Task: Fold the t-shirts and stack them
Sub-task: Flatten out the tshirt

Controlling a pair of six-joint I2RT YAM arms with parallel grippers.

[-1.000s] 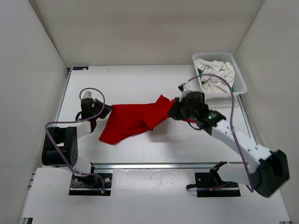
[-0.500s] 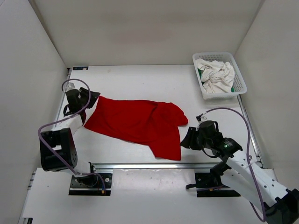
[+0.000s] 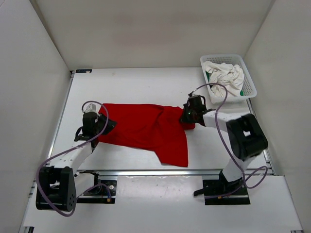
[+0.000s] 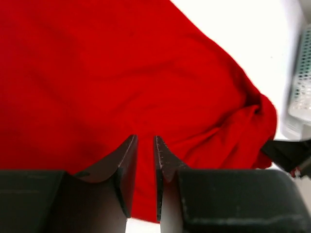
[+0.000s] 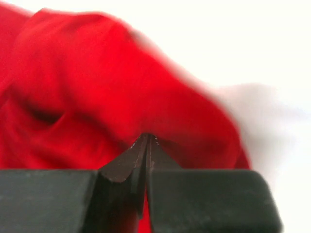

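Observation:
The red t-shirt (image 3: 141, 128) lies spread across the middle of the table, with a flap hanging toward the front edge. It fills the left wrist view (image 4: 97, 73) and the right wrist view (image 5: 97, 73). My left gripper (image 3: 99, 127) is at the shirt's left edge; in its wrist view (image 4: 146, 141) the jaws stand a narrow gap apart over the cloth, with nothing between them. My right gripper (image 3: 186, 116) is at the bunched right sleeve, and in its wrist view (image 5: 147, 137) it is shut with its tips in the cloth. The white t-shirt (image 3: 224, 75) lies crumpled in the basket, with a sliver of the green t-shirt (image 3: 208, 76) beside it.
The white mesh basket (image 3: 226, 57) stands at the back right corner of the table and also shows at the right edge of the left wrist view (image 4: 303, 63). White walls enclose the table on three sides. A rail runs along the front edge (image 3: 160, 171).
My right arm has swung from the front right back onto the shirt's right sleeve. My left gripper has moved from the back left toward the front along the shirt's left edge. The shirt stays spread.

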